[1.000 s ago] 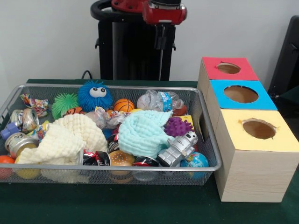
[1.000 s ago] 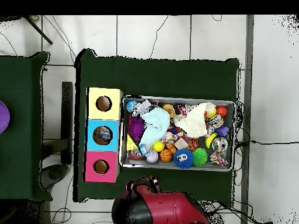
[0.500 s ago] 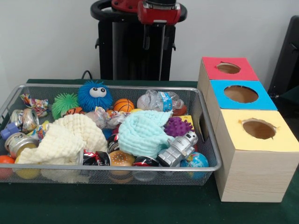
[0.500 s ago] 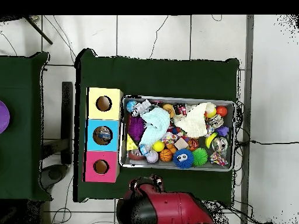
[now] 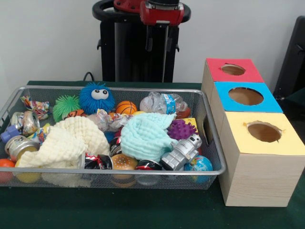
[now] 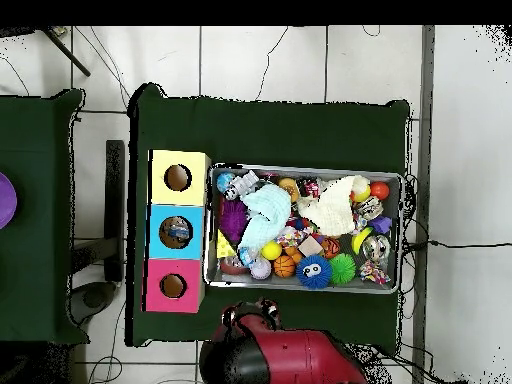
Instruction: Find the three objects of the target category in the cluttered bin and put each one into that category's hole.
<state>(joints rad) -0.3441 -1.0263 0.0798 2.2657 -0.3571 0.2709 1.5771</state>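
A dark green tabletop (image 5: 143, 212) stood before a pale wall, with the black pedestal (image 5: 136, 47) at its far side. On it sat the bin (image 5: 209, 143), a low wire-mesh basket packed with clutter. Just beside it, in the front view to its right, stood three wooden boxes in a row: the red box (image 5: 233, 71) farthest back, the blue box (image 5: 248, 98) in the middle and the yellow box (image 5: 262, 133) nearest the camera. The hole (image 5: 233, 69) in the red top was open and dark.

The hand (image 5: 158, 40) hung high under the red arm head, in front of the pedestal and behind the bin's far rim, well above everything. Its two thin fingers (image 5: 149, 38) pointed down with a clear gap between them, holding nothing.

One plastic bottle, clear and crumpled with a blue label, lay at the bin's far side, between an orange ball (image 5: 126, 108) and the right wall. One wrapper (image 5: 107, 119) lay near the middle, beside a cream cloth (image 5: 66, 140). A second wrapper (image 5: 33, 106), multicoloured, lay in the far left corner. A mint cloth (image 5: 145, 133) covered the centre, with a silver toy robot (image 5: 181, 151) and a blue fuzzy ball (image 5: 96, 98) nearby.
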